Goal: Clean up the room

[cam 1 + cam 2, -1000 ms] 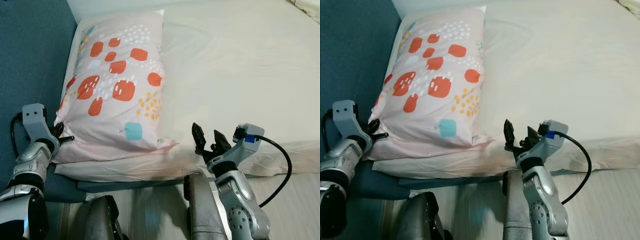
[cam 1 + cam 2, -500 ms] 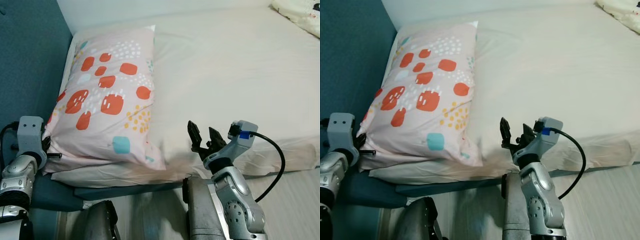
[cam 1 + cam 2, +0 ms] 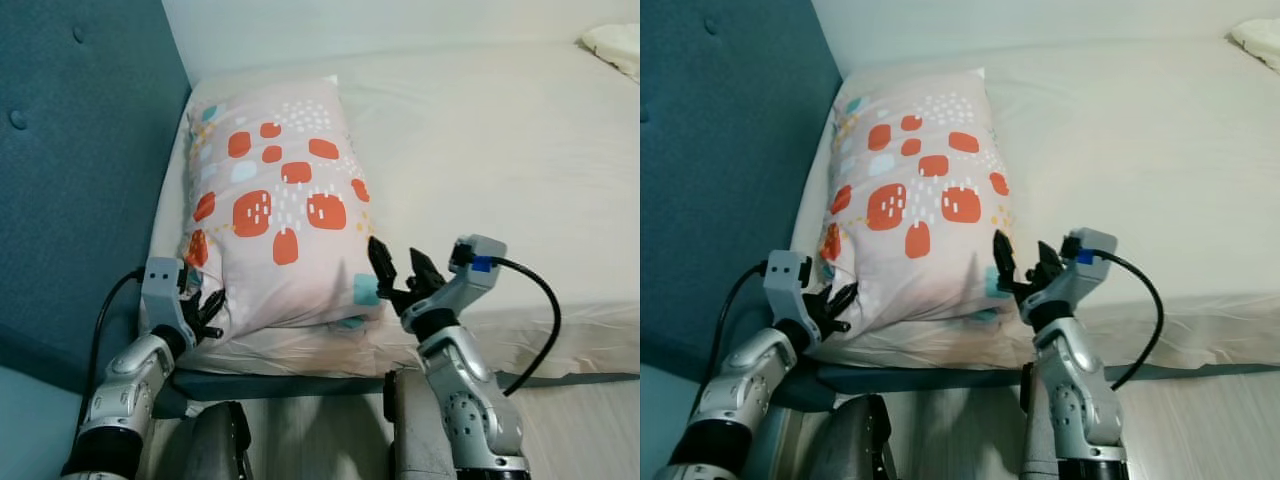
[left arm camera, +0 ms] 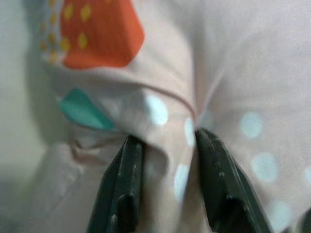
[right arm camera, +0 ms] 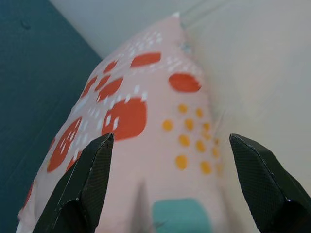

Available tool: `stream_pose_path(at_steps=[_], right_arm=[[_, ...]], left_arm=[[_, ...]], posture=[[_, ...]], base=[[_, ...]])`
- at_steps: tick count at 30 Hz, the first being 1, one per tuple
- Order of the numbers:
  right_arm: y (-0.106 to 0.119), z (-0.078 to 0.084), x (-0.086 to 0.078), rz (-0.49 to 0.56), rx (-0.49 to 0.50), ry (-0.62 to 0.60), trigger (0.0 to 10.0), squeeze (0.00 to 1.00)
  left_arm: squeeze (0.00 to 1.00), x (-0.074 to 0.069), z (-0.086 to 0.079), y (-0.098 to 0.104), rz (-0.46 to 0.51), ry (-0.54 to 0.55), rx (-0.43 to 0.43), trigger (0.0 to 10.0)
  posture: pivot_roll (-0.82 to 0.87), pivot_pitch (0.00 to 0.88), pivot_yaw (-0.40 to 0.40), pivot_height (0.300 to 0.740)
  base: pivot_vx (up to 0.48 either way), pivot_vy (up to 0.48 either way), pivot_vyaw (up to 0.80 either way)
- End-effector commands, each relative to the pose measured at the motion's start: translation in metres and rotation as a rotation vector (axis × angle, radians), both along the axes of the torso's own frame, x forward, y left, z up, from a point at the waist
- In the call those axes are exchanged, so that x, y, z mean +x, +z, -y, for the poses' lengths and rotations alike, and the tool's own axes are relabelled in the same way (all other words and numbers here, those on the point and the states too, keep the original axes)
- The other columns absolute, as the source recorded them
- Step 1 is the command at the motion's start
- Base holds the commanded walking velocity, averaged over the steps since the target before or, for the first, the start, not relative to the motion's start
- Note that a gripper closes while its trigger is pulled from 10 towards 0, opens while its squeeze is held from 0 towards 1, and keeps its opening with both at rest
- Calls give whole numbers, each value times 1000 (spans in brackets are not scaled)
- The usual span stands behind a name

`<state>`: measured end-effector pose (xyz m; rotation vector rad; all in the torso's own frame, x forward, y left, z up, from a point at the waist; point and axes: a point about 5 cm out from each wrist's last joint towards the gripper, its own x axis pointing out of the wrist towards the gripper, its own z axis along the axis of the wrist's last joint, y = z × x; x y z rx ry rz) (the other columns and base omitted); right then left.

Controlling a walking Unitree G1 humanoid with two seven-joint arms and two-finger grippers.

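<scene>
With only a thin fold of the pillow [image 3: 285,215], lying at the bed's [image 3: 520,150] head end, pinched by the left gripper [image 3: 207,312] and the right gripper [image 3: 397,275] gaping beside it: likely slip under pull.

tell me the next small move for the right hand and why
Probably keep the right hand open, clear of the pillow. The left hand already pinches the pillow's near left corner, fabric bunched between its fingers, while the right hand sits open beside the near right corner. With no fabric between the right fingers, closing them now would grip nothing.
</scene>
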<state>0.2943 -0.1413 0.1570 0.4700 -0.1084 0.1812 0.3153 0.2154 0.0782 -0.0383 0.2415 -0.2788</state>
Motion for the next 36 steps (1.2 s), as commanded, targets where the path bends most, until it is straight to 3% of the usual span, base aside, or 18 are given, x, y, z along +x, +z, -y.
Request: stream_pose_path(at_steps=[1, 2, 4, 6, 7, 8, 15, 18, 22, 23, 27, 28, 30, 31, 32, 33, 35, 36], right_arm=[[-4, 1, 1, -4, 6, -4, 10000, 0], [-4, 1, 1, -4, 6, -4, 10000, 0], [-2, 1, 4, 4, 7, -7, 10000, 0], [-2, 1, 4, 4, 7, -7, 10000, 0], [-2, 1, 6, 8, 8, -7, 10000, 0], [-1, 1, 8, 13, 10, -6, 10000, 0], [2, 1, 11, 26, 6, -3, 10000, 0], [3, 8, 15, 35, -3, -21, 10000, 0], [2, 13, 18, 34, -2, -32, 10000, 0], [1, 14, 21, 31, -5, -34, 10000, 0], [0, 15, 25, 30, -15, -37, 10000, 0], [-1, 16, 26, 28, -18, -45, 10000, 0], [-3, 22, 29, 14, -31, -83, 10000, 0], [-3, 22, 29, 14, -31, -83, 10000, 0], [-9, 28, 31, -22, -56, -133, 10000, 0], [-9, 28, 31, -22, -56, -133, 10000, 0], [-25, 39, 34, -104, -143, -196, 10000, 0], [-25, 39, 34, -104, -143, -196, 10000, 0]], left_arm=[[1000, -8, -14, -16, -71, 23, 106, 10000], [1000, -8, -14, -16, -71, 23, 106, 10000], [1000, -8, -28, -18, -86, 68, 206, 10000], [1000, -8, -28, -18, -86, 68, 206, 10000], [184, -7, -33, -17, -85, 102, 229, 10000], [0, -5, -36, -14, -75, 127, 240, 10000], [0, 4, -24, 5, 14, 116, 184, 10000], [0, 20, -16, 37, 177, 97, 106, 10000], [0, 29, -24, 59, 259, 143, 71, 10000], [0, 35, -34, 73, 302, 179, 97, 10000], [0, 38, -48, 86, 339, 232, 151, 10000], [0, 39, -49, 88, 343, 235, 105, 10000], [0, 40, -44, 91, 343, 203, -67, 10000], [0, 40, -44, 91, 343, 203, -67, 10000], [0, 38, -30, 90, 341, 106, -151, 10000], [0, 38, -30, 90, 341, 106, -151, 10000], [0, 30, 6, 82, 327, -102, -239, 10000], [0, 30, 6, 82, 327, -102, -239, 10000]], posture=[[-10, 189, 79, 550], [-10, 189, 79, 550], [-4, 185, 79, 550], [-4, 185, 79, 550], [-5, 178, 81, 550], [-6, 173, 81, 550], [-16, 150, 81, 550], [-17, 125, 78, 550], [-14, 102, 74, 550], [-10, 91, 72, 550], [-9, 78, 70, 550], [-5, 71, 67, 550], [-1, 65, 65, 550], [-1, 65, 65, 550], [0, 62, 61, 550], [0, 62, 61, 550], [-2, 57, 59, 550], [-2, 57, 59, 550]], base=[[0, 0, 0], [0, 0, 0], [0, 0, 0], [0, 0, 0], [0, 0, 0], [0, 0, 0], [0, 0, 0], [0, 0, 0], [0, 0, 0], [0, 0, 0], [0, 0, 0], [0, 0, 0], [0, 0, 0], [0, 0, 0], [0, 0, 0], [0, 0, 0], [0, 0, 0], [0, 0, 0]])
